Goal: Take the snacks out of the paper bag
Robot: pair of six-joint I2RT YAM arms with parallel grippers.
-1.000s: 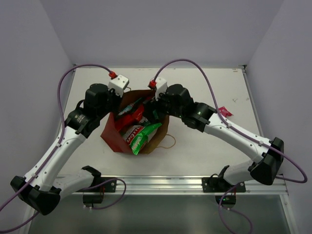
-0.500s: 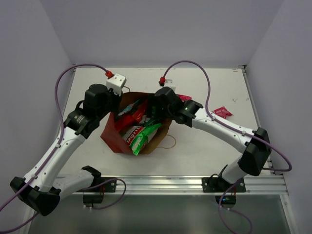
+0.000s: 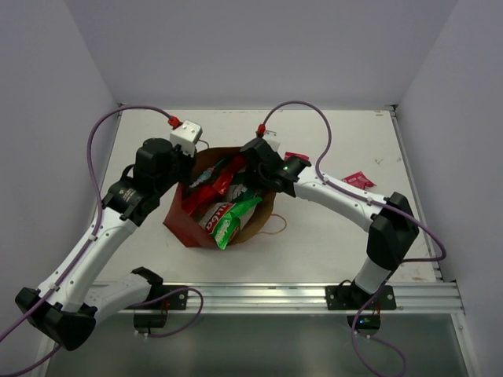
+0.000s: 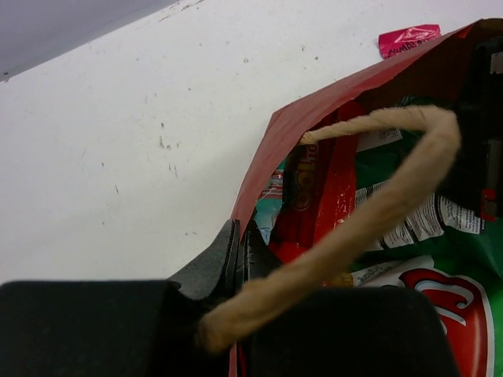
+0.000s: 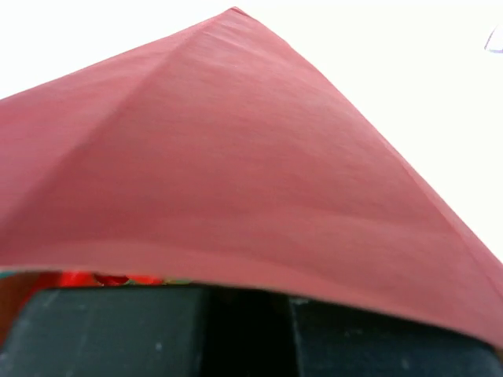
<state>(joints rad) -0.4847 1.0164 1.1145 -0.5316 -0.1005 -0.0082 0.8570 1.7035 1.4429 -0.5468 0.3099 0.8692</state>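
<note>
**Item: paper bag of snacks, held at the rim, contents not yet removed**

Location. The paper bag (image 3: 181, 222) is found on the table (image 3: 330, 236), between the two arms and nearer the left one. It is slumped, with its open mouth turned up toward the top camera.

Contents. A green chip bag (image 3: 228, 221) with a red logo is seen at the near side of the mouth, projecting past the rim. Red packets (image 3: 206, 187) are packed behind it, deeper inside the bag.

Left gripper (image 4: 240, 250). It is placed at the far-left rim of the bag. Its fingers are pinched together on the thin red paper edge, with no gap visible beside the paper. A twine handle (image 4: 377, 200) is draped over the gripper body and loops across the snacks.

Right gripper (image 3: 253, 179). It is reaching down inside the bag, below the mouth. In the right wrist view the fingers are partly covered by the red wall of the bag, but they are closed together.

Loose items. A small red wrapper (image 3: 359, 180) is noted on the table to the right, well apart from the bag. A second red wrapper (image 3: 297, 156) lies just beyond the right wrist. Another handle loop (image 3: 273, 228) rests on the table at the bag's near-right side.
</note>
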